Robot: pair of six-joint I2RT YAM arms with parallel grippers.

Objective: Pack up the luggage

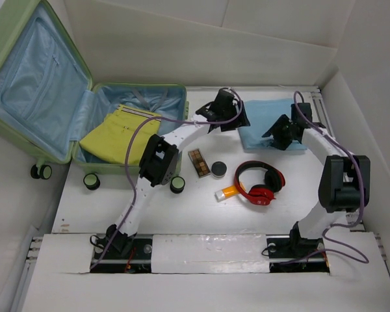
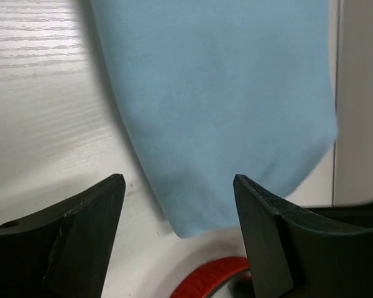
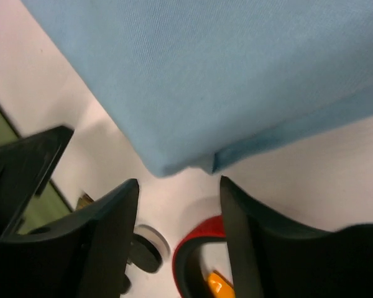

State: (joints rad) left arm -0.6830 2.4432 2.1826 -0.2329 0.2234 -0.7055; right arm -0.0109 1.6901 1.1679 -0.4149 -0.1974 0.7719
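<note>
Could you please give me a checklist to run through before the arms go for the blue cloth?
1. Left claw open: ok, nothing between its jaws.
2. Right claw open: ok, likewise empty.
3. Blue cloth in front of both claws: ok, a corner lies just ahead of each.
4. Cloth gripped: not ok, neither claw holds it.
5. Luggage open: ok, lid swung back.
6. Room beside the yellow garment: ok, bare lining shows.

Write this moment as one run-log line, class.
left fingers: open above blue cloth | right fingers: open above same cloth | luggage: open, yellow garment inside
</note>
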